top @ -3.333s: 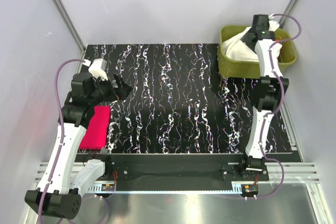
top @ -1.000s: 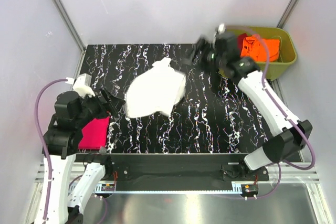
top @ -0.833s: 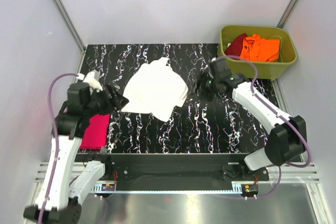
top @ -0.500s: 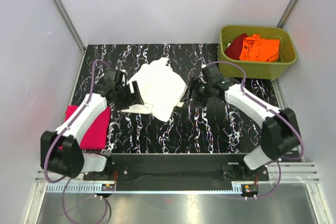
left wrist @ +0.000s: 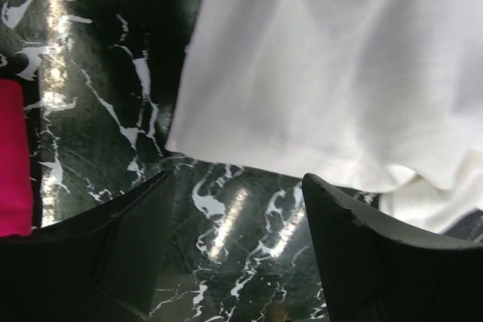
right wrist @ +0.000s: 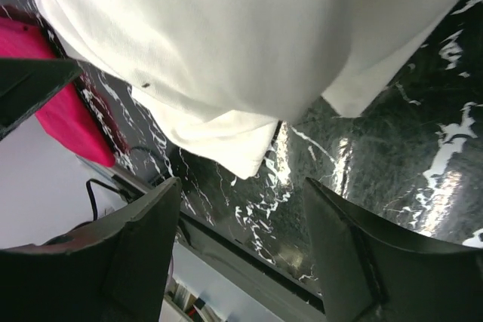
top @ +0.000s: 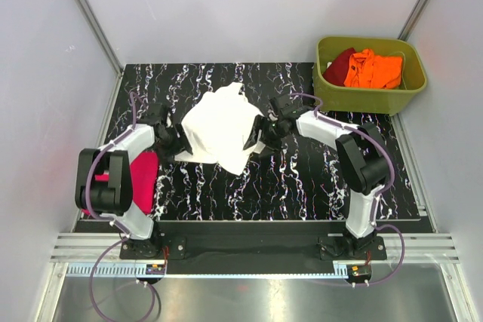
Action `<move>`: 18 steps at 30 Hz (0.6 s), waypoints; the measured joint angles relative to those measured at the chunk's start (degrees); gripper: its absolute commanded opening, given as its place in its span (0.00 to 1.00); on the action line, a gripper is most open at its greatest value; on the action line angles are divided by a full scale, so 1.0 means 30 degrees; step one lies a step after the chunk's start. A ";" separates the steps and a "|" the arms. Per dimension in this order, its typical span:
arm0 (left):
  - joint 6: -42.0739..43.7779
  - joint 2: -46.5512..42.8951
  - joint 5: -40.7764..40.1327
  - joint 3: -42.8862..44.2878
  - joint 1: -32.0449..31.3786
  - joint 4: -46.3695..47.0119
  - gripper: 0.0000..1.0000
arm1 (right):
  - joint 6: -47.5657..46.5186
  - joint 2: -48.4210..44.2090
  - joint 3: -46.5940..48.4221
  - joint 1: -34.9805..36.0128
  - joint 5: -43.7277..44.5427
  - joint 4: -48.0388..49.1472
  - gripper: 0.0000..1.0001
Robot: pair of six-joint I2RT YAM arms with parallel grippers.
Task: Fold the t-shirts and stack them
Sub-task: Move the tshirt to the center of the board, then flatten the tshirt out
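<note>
White t-shirt [top: 223,127] lies crumpled and unfolded at the middle of the counter [top: 302,186], with one hem doubled under at its near edge. Left fingers [top: 175,141] sit low at the shirt's left hem, spread apart — bare counter between them, nothing gripped. Right fingers [top: 260,132] sit at the shirt's right edge, likewise spread and holding nothing. Magenta t-shirt [top: 141,179] lies flat at the counter's left edge, partly hidden by the left arm. Orange t-shirt [top: 375,69] and dark red t-shirt [top: 339,62] lie in the green tub [top: 362,99] — far right.

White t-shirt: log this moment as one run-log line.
white t-shirt: rumpled, unfolded | left gripper: open at its edge | right gripper: open at its edge
</note>
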 measured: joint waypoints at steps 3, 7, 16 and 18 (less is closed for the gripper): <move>0.0000 0.0925 -0.0423 0.0000 0.0255 -0.0095 0.73 | -0.0015 0.0240 0.0015 0.0350 -0.0204 0.0051 0.67; 0.0073 0.1231 -0.0546 0.0226 0.0554 0.0036 0.73 | -0.0029 0.1056 0.0095 0.0860 -0.0488 0.0160 0.63; 0.0415 0.2353 -0.0474 0.1209 0.0663 0.0525 0.37 | -0.0321 0.2674 0.0991 0.2084 -0.0423 -0.0408 0.58; 0.0328 0.2397 -0.0357 0.1202 0.0678 0.0597 0.17 | -0.0459 0.3133 0.1698 0.2266 -0.0372 -0.0714 0.50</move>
